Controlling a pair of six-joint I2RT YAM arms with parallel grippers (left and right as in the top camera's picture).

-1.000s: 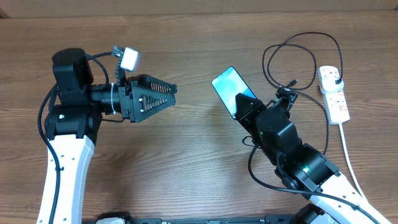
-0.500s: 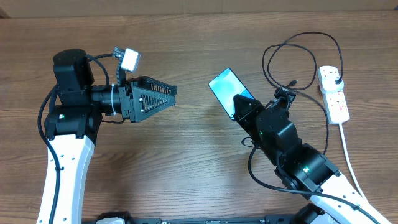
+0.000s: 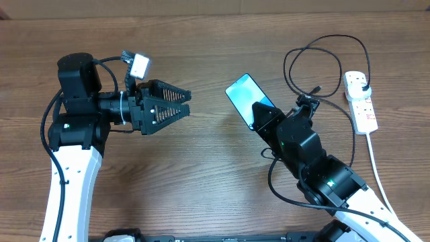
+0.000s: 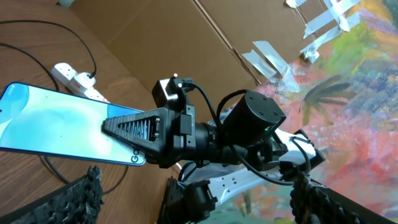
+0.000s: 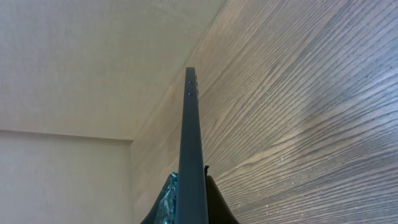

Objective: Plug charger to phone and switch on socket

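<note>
Table (image 3: pixel 215 175): brown wood grain, bears the socket and charger.

Left gripper (image 3: pixel 187 103): left of centre, pointing right toward the phone, fingers spread wide apart, nothing between them.

Right gripper (image 3: pixel 257 115): right of centre, fingers clamped together on the phone's near end.

Phone (image 3: pixel 243 93): light blue screen lit, held off the table at centre-right and slanting far-left.

Socket (image 3: pixel 360 101): white strip at the far right, lying flat.

Charger (image 3: pixel 336 36): thin black cable looped just left of the socket, with its plug in the socket's far end.
</note>
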